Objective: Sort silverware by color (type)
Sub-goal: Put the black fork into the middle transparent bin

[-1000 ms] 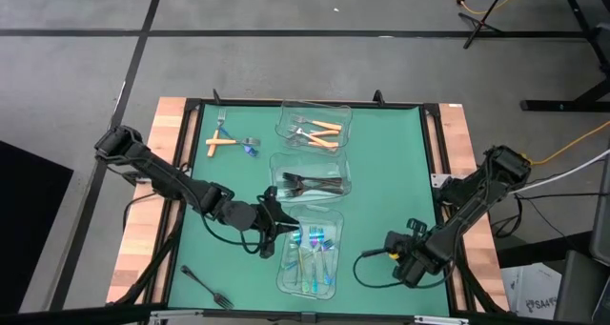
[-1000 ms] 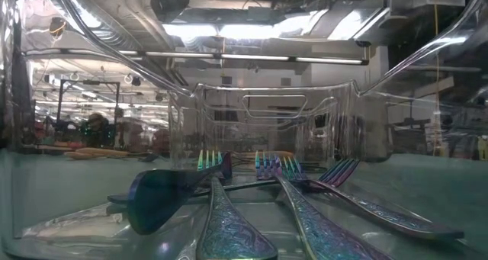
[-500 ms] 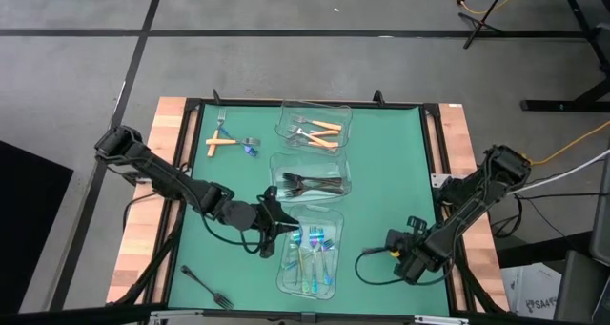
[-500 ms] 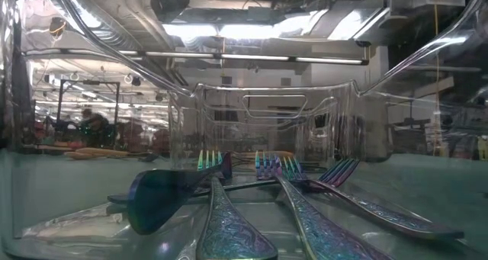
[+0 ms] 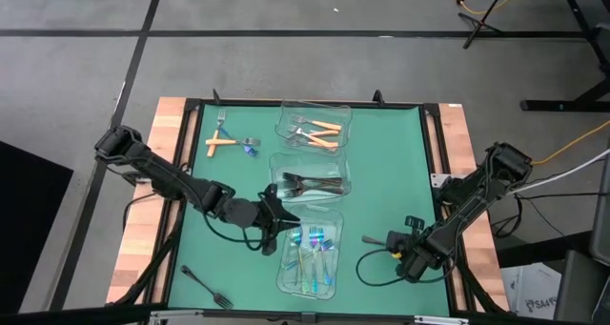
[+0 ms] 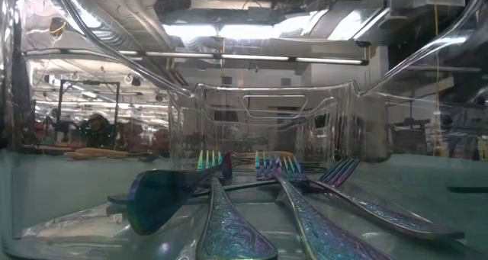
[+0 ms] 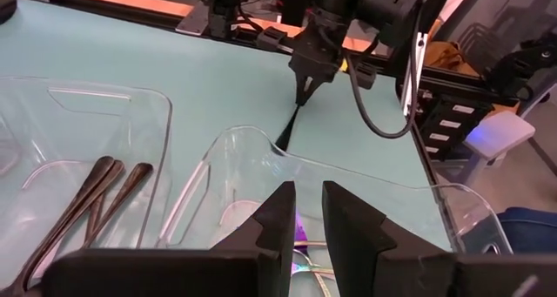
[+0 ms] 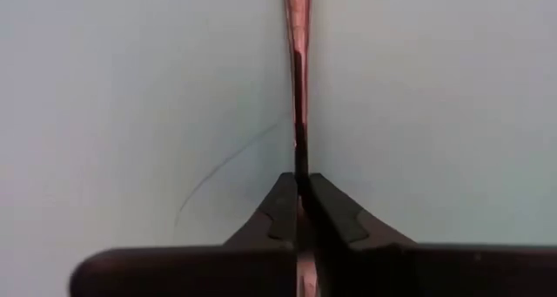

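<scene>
Green tabletop carries everything you are working with. Your right hand sits low over it, pinched tight on a thin fork whose far end pokes out ahead of the fingertips toward the nearest clear container. In the right wrist view the fingers meet on that slim strip of metal, which runs straight away from them over bare green; its colour is hard to judge there. From the left wrist view the same fork hangs as a dark sliver below the right hand, its tip just short of the container's rim.

Your left hand hovers at the near edge of that same container, fingers a narrow gap apart and holding nothing. Just beyond its fingertips, inside the container, lie the blue-teal forks; the low view shows them fanned across the floor of the plastic. To the side of the left hand, the next container holds the dark forks, and past that a third holds orange-handled forks. Two more orange-handled ones lie loose on the tabletop well away from both hands, with a small blue piece beside them. One dark fork lies alone behind the left hand, near the tabletop's edge.
</scene>
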`<state>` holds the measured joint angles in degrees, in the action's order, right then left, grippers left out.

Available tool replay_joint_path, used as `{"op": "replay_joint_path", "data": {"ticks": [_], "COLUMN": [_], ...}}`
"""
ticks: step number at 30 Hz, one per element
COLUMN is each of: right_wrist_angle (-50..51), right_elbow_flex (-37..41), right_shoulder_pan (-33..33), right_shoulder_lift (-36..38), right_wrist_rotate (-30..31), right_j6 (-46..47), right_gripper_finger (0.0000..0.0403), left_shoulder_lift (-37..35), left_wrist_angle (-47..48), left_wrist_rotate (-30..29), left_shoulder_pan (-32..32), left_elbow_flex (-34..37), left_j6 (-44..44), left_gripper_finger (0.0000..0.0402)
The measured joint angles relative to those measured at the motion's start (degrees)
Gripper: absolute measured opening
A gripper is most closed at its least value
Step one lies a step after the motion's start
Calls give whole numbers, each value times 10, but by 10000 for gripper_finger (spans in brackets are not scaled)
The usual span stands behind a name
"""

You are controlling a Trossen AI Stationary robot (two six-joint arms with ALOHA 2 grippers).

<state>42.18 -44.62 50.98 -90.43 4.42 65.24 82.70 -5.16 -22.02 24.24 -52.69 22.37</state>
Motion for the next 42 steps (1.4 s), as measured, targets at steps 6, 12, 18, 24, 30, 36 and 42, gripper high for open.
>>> {"op": "replay_joint_path", "data": {"ticks": [6, 12, 18, 24, 30, 36, 42], "right_wrist_angle": [0, 37, 89, 154, 248, 328, 361], "right_elbow_flex": [0, -19, -51, -90, -153, -235, -319], "right_shoulder_pan": [0, 0, 0, 0, 0, -14, -61], "right_shoulder_lift": [-1, -3, -4, -3, -3, -3, -3], "right_wrist_rotate": [1, 6, 26, 53, 95, 157, 232], "right_j6": [-21, -42, -91, -128, -169, -237, -359], "right_gripper_finger": [5, 2, 1, 1, 0, 0, 0], "left_shoulder_lift": [0, 0, 0, 0, 0, 0, 0], "left_wrist_angle": [-2, -18, -25, -42, -59, -94, -104], "left_wrist_rotate": [0, 0, 0, 0, 0, 0, 45], "left_shoulder_pan": [-8, -20, -31, -40, -46, -60, -77], "left_elbow_flex": [0, 0, 0, 0, 0, 0, 0], "left_j6": [0, 0, 2, 2, 1, 23, 92], "left_gripper_finger": [55, 55, 55, 55, 55, 55, 55]}}
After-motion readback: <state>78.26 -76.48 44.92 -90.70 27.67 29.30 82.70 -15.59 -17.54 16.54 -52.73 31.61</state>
